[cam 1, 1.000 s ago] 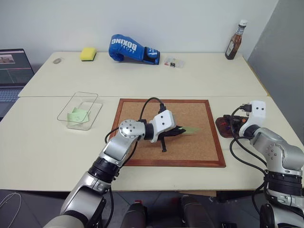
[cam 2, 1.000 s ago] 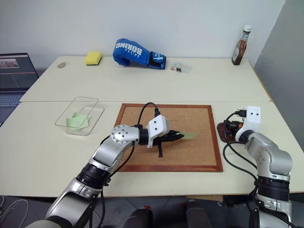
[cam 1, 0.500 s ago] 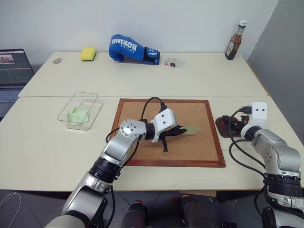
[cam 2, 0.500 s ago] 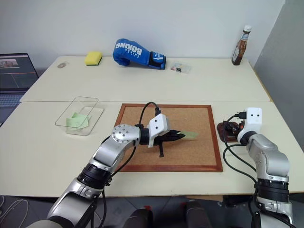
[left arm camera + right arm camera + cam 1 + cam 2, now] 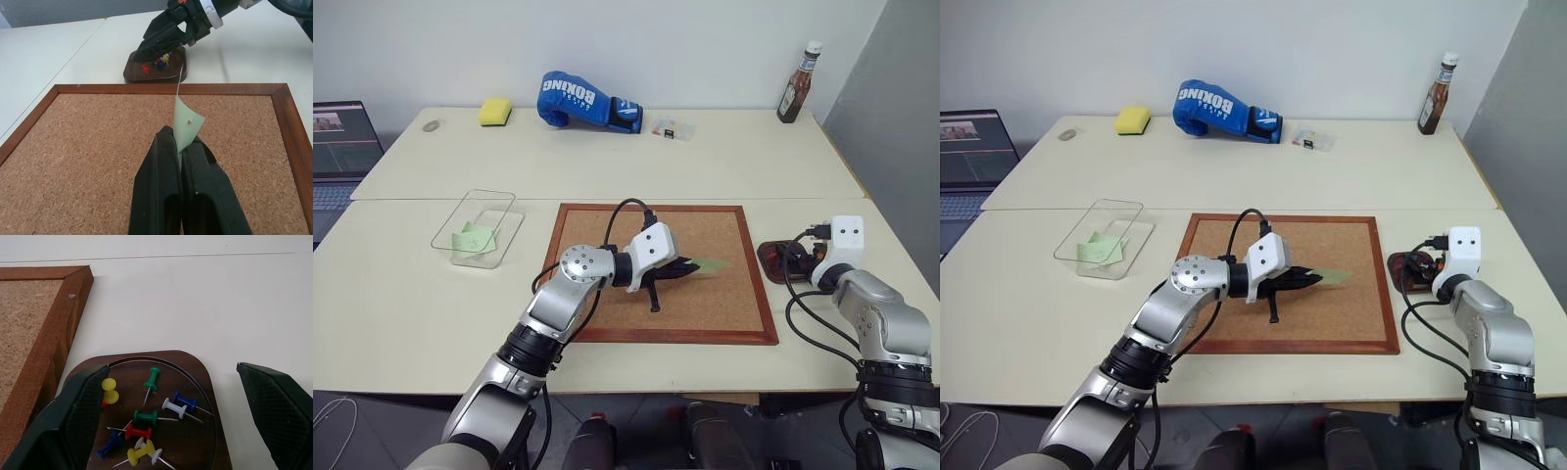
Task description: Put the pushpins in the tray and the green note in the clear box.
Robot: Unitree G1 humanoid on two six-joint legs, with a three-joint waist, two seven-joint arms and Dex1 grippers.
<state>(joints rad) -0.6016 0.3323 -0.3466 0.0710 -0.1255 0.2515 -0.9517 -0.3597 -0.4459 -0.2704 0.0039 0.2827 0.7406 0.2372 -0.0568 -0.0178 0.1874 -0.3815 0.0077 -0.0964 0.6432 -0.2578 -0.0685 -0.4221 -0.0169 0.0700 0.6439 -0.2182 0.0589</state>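
Corkboard [image 5: 705, 294] beneath the left gripper [image 5: 180, 147], whose jaws are pressed together on one corner of the green note [image 5: 188, 128], its free end projecting beyond the fingertips. Clear box [image 5: 481, 227] to the left of that arm. Tray [image 5: 166, 431] between the spread-wide, empty jaws of the right gripper [image 5: 183, 418], with pushpins [image 5: 144, 431] inside.

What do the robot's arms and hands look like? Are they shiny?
Yes, a bit. Both arms are silver-grey metal with round joints and dark bands. Each wrist carries a white box, and black cables loop alongside. The left hand and right hand each have two black fingers, tapering to narrow tips.
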